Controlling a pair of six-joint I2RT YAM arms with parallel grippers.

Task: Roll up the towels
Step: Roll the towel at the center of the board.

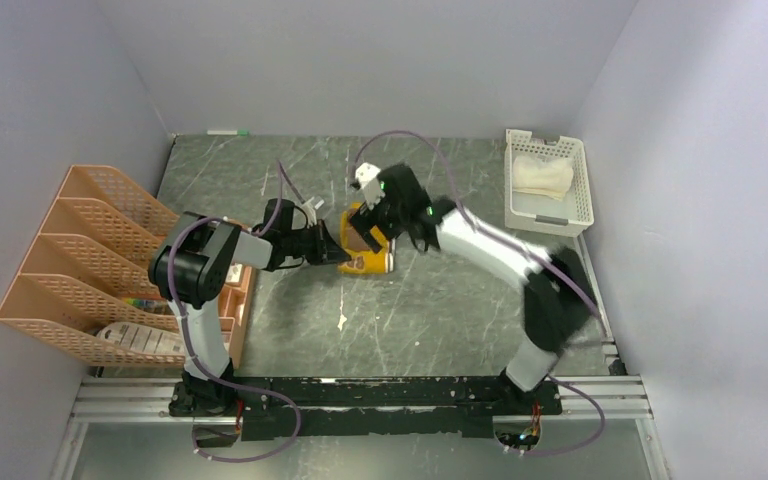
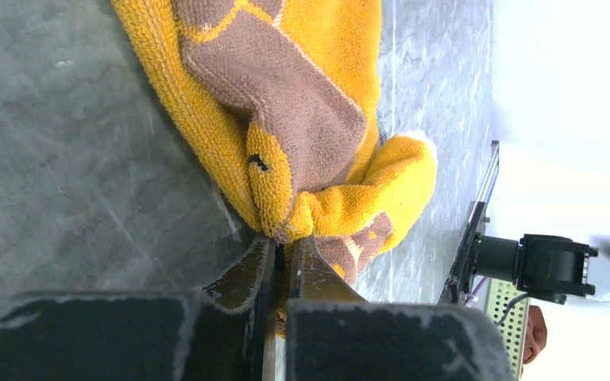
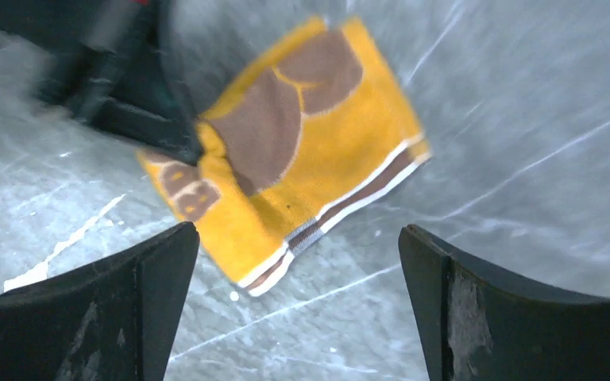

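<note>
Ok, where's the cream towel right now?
Top view: the cream towel lies inside the white basket at the far right of the table.

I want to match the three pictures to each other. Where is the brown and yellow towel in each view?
Top external: the brown and yellow towel lies mid-picture.
Left wrist: it fills the upper middle.
Right wrist: it sits upper centre, blurred.
Shared landmark: the left gripper, which pinches the towel's edge in every view.
</note>
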